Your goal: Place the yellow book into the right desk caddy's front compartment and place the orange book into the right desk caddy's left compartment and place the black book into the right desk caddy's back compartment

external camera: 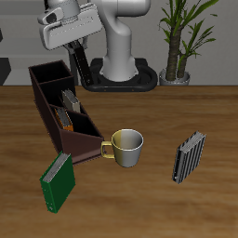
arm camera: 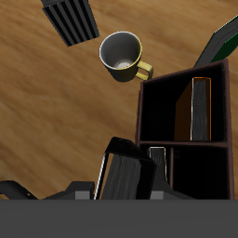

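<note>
While my claw (arm camera: 130, 177) hangs beside the long maroon-brown open-topped desk caddy (external camera: 46, 104), it clamps the glossy black hardback book (arm camera: 123, 169) to the right of the back compartment. Stiff, slick covers: gripping across both faces suits it. Orange hardback (arm camera: 202, 110) already sits inside.

Arm raised, jaws clamping black book (arm camera: 125, 170)

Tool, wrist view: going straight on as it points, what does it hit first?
Probably the table beside the right desk caddy: the tool points down at a slant, holding the black book to the right of its back end. Depth unclear.
</note>
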